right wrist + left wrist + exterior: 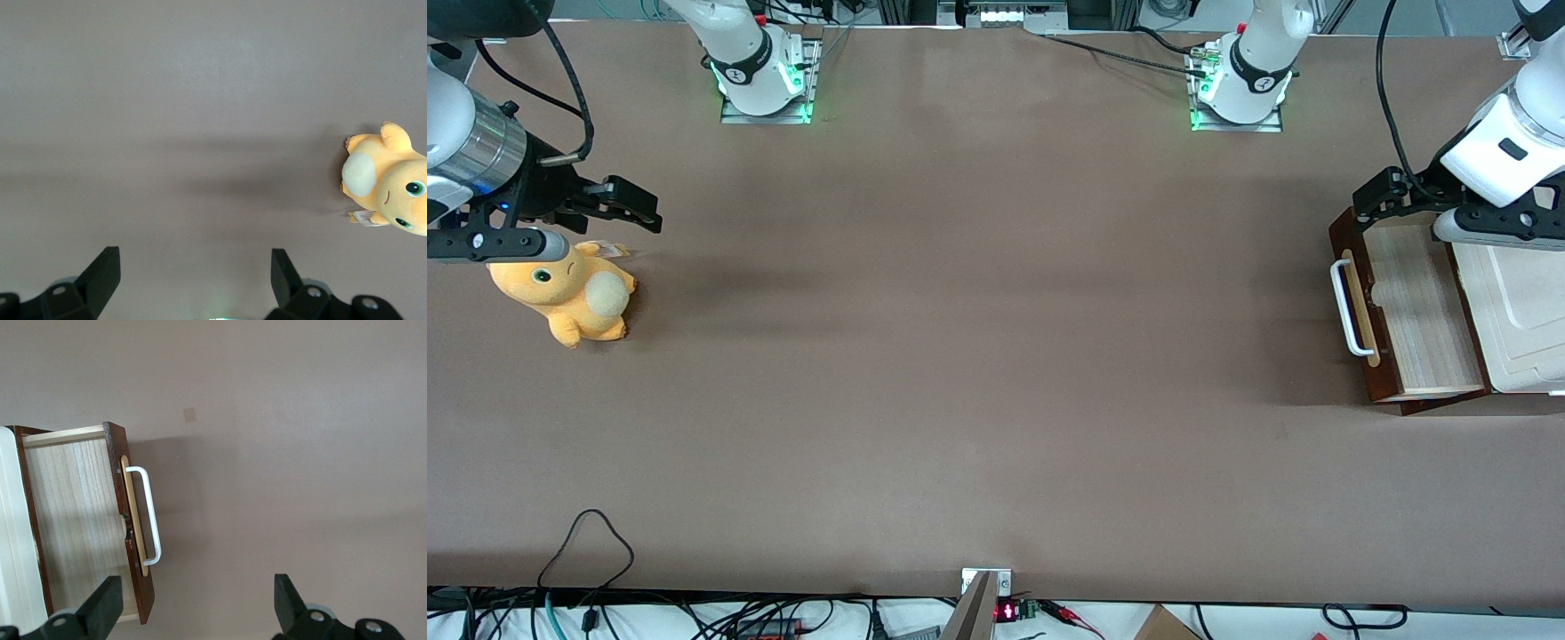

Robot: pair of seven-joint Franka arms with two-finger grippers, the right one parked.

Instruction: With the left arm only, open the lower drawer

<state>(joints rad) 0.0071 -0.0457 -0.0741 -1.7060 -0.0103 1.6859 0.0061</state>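
Note:
The lower drawer is dark brown and stands pulled out of its cabinet at the working arm's end of the table, its pale wood inside showing. Its white loop handle sits on the drawer's front, toward the middle of the table. My left arm's gripper hangs above the drawer's corner farther from the front camera, open and holding nothing. In the left wrist view the drawer and handle lie below the gripper. Its black fingers stand wide apart and clear of the handle.
The cabinet's cream-white top lies beside the drawer at the table's end. An orange plush toy sits toward the parked arm's end. Two arm bases stand along the edge farthest from the front camera. Cables trail along the nearest edge.

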